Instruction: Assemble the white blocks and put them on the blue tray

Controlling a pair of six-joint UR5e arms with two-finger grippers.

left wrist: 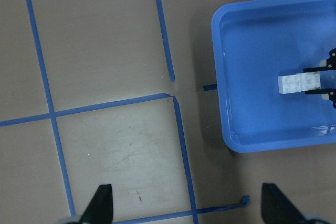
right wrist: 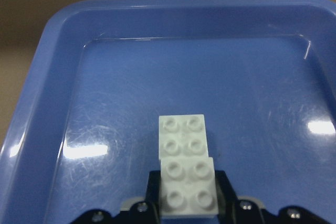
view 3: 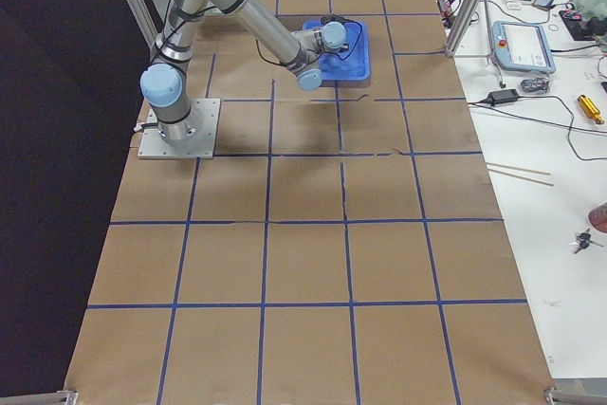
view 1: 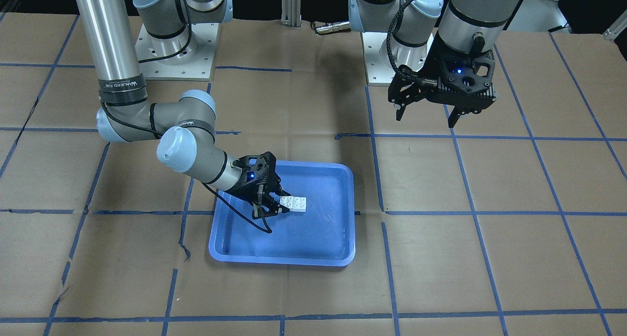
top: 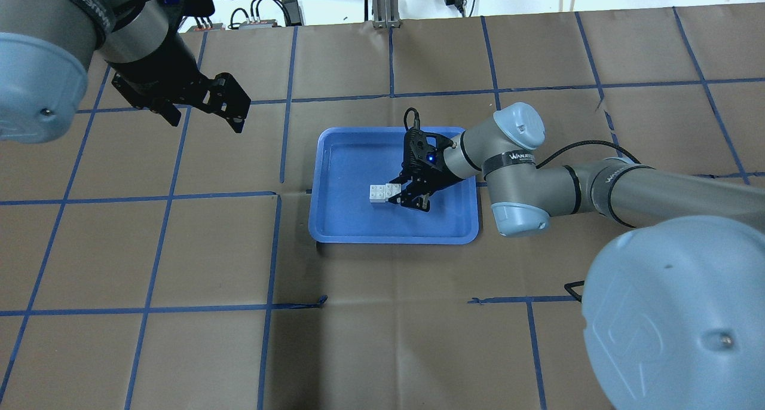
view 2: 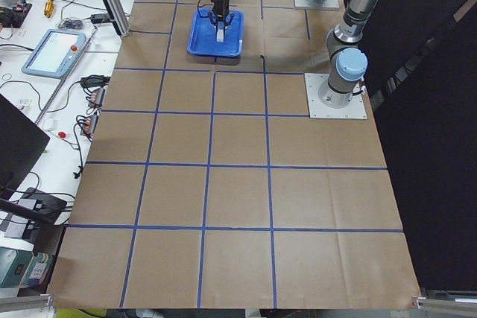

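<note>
Two small square plastic bricks [right wrist: 186, 171] are plain white; the rectangular plastic tray [view 1: 318, 233] is glossy blue. The brown paper table covering [top: 382, 350] carries a blue tape grid [view 1: 382, 212]. Black left gripper [view 1: 426, 119] and black right gripper [view 1: 281, 206] each show one blue light [view 1: 458, 71]

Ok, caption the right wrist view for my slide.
Right fingers grip the joined white blocks inside the blue tray.
</note>
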